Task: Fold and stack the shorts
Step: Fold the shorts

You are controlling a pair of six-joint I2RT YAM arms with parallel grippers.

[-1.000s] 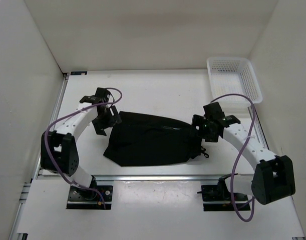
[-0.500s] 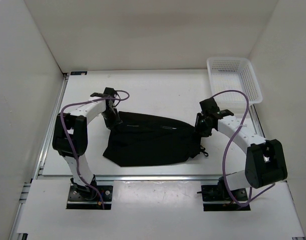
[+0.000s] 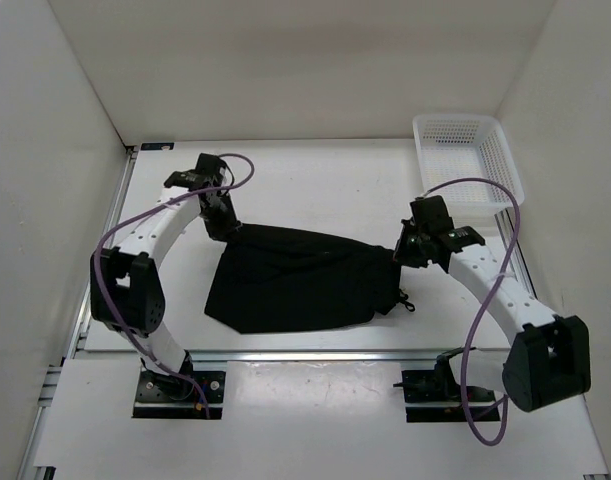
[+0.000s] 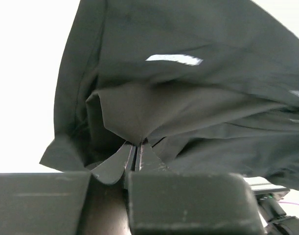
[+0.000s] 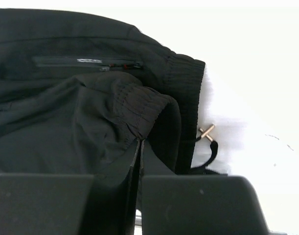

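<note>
Overhead: your shorts [image 3: 300, 280] lie spread on the bench [image 3: 315, 180], stretched between both arms.

Left wrist: your left fingers [image 4: 141, 151] are closed, pinching a fold of the fabric.

Right wrist: your right fingers [image 5: 138, 152] are clamped on the waistband [image 5: 186, 88], with the drawstring tip [image 5: 206, 132] just beside.

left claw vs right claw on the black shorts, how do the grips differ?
Left claw pinches a smooth plain fold at the soft black fabric shorts' far-left corner; right claw pinches the ribbed waistband by the metal-tipped drawstring. Left claw sits farther back on the table than right claw. Shared: both shut on the shorts.
</note>
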